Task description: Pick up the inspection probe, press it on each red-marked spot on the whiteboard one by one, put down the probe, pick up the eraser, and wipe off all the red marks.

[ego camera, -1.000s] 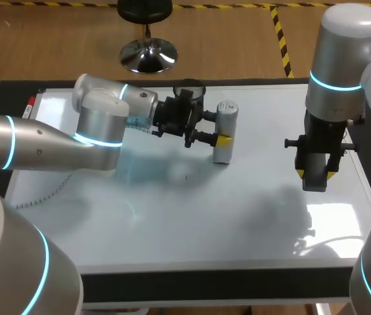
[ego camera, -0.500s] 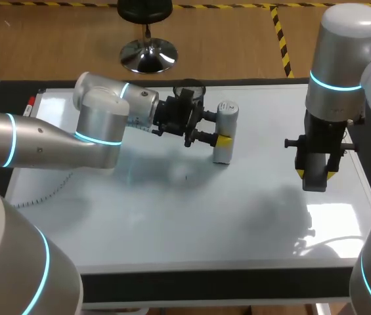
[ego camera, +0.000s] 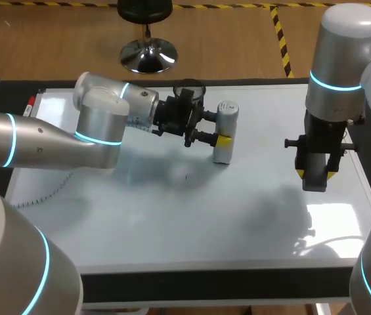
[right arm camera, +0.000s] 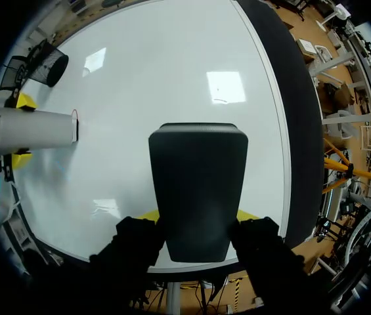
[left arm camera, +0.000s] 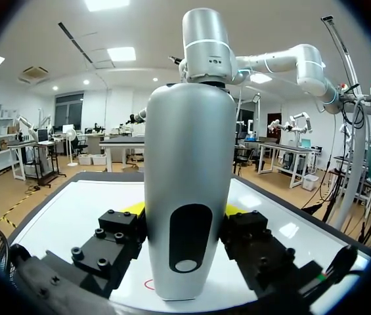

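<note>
The inspection probe (ego camera: 224, 131), a pale grey cylinder, stands upright on the whiteboard (ego camera: 192, 216), toward the board's far edge and about halfway along it. From the left wrist I can see its foot planted on a red ring (left arm camera: 148, 284) drawn on the board, so I take this to be the pressing step, with the probe bearing down on a mark. The left gripper (ego camera: 218, 128) comes at it sideways and is clamped on the cylinder's middle, one yellow-tipped finger on each flank.

Near the whiteboard's right edge, the right gripper (ego camera: 316, 172) hangs above the board, pointing down, closed on the dark eraser (ego camera: 313, 178) between its fingers. A black mesh cup (ego camera: 188, 86) sits at the board's far edge, just behind the left gripper.

I can't make out any other red marks from above. If none remain, the next move calls for a straight lift, so the foot doesn't smear the ring, and setting the probe down clear of the eraser's path.
</note>
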`<state>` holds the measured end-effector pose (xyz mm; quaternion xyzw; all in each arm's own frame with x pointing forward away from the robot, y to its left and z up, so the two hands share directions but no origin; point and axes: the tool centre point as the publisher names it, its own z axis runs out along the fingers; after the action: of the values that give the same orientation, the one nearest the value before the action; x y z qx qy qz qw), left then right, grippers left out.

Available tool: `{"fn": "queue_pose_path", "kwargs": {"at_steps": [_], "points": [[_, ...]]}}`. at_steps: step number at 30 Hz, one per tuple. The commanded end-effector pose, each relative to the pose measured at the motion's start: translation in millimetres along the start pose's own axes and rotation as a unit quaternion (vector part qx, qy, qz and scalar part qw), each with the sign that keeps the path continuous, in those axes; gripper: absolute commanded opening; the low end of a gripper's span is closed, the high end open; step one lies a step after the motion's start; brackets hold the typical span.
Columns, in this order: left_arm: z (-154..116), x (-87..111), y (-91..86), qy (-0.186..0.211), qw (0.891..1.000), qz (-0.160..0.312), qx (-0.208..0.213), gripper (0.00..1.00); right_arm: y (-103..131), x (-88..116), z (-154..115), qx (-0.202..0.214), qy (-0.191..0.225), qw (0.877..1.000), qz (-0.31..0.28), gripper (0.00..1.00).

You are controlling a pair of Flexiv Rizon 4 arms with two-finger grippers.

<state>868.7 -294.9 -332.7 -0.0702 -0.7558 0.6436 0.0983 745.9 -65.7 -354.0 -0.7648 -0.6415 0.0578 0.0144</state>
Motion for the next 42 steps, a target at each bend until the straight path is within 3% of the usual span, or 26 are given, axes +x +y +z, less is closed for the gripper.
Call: {"fn": "queue_pose_path", "kwargs": {"at_steps": [1,19,30,42], "points": [[2.4,0.3,9.5,0.002,1.000,-0.001,0.001,0.00,-0.3,-1.3,-0.6,0.000,0.001,1.000,-0.001,0.00],[2.4,0.3,9.5,0.002,1.000,-0.001,0.001,0.00,-0.3,-1.3,-0.6,0.000,0.001,1.000,-0.001,0.00],[-3.3,3.1,0.8,0.007,1.000,0.009,0.003,0.00,-0.3,-1.3,-0.6,0.000,0.001,1.000,-0.001,0.00],[-13.4,-5.6,-27.2,0.002,1.000,0.019,0.018,0.00,-0.3,-1.3,-0.6,0.000,0.001,1.000,-0.001,0.00]]}}
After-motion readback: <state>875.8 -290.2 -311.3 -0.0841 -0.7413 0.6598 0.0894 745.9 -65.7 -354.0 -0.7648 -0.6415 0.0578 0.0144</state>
